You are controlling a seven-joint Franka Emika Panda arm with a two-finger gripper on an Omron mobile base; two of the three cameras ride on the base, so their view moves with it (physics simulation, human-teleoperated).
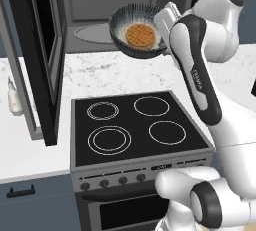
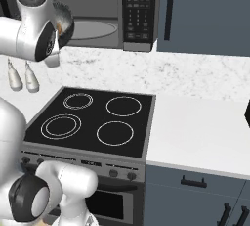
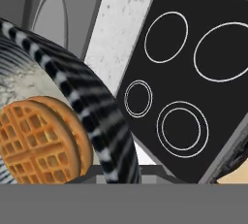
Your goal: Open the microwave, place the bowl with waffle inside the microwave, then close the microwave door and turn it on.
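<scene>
Gripper (image 1: 161, 22) grips bowl (image 1: 122, 37) rim (waffle (image 1: 140, 34) inside).

You're in a simulated home kitchen: black four-ring stove (image 1: 137, 125) with knobs and oven below, white marbled counter (image 2: 195, 122), dark blue cabinets (image 2: 205, 14) with bar handles, microwave (image 2: 139, 10) above the backsplash, two small bottles (image 2: 22, 78) on the counter.

Black four-ring stove (image 1: 137, 125), marble counter (image 2: 205, 127), two small bottles (image 2: 22, 79), blue cabinet (image 2: 205, 14)
</scene>
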